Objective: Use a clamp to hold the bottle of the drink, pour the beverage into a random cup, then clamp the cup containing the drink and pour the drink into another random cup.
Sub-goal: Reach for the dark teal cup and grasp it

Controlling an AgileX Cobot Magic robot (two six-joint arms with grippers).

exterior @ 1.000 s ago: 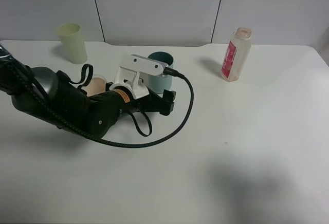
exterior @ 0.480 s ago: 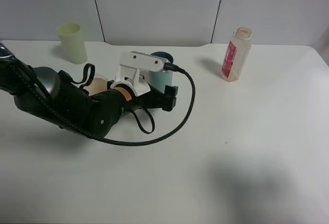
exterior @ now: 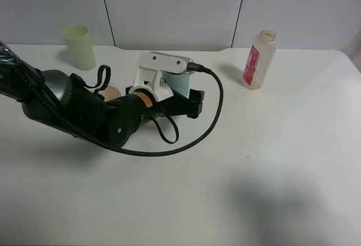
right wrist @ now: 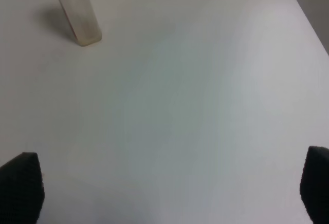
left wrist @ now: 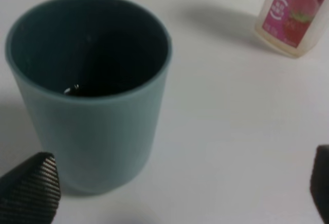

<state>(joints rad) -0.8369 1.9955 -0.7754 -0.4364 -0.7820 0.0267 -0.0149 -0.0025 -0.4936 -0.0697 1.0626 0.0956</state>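
The teal cup containing the drink (exterior: 178,82) (left wrist: 92,106) stands upright near the table's middle. Its inside is dark, with a small glint low down. My left clamp (exterior: 189,95) (left wrist: 175,193) is open right at this cup. In the left wrist view the cup stands just ahead of the jaws, close to one fingertip (left wrist: 31,188), untouched. The bottle of the drink (exterior: 258,60) (left wrist: 298,13) stands upright at the back right, uncapped. My right gripper (right wrist: 167,188) is open over bare table, far from the bottle (right wrist: 77,13); the high view does not show it.
A pale yellow-green tumbler (exterior: 79,47) stands at the back left. A small cup with a beige inside (exterior: 111,92) sits beside the left arm, partly hidden by it. The arm's black cable (exterior: 208,122) loops over the table in front of the teal cup.
The left arm has moved right and farther back, bringing its open jaws up to the teal cup. The bottle and cups have not moved.
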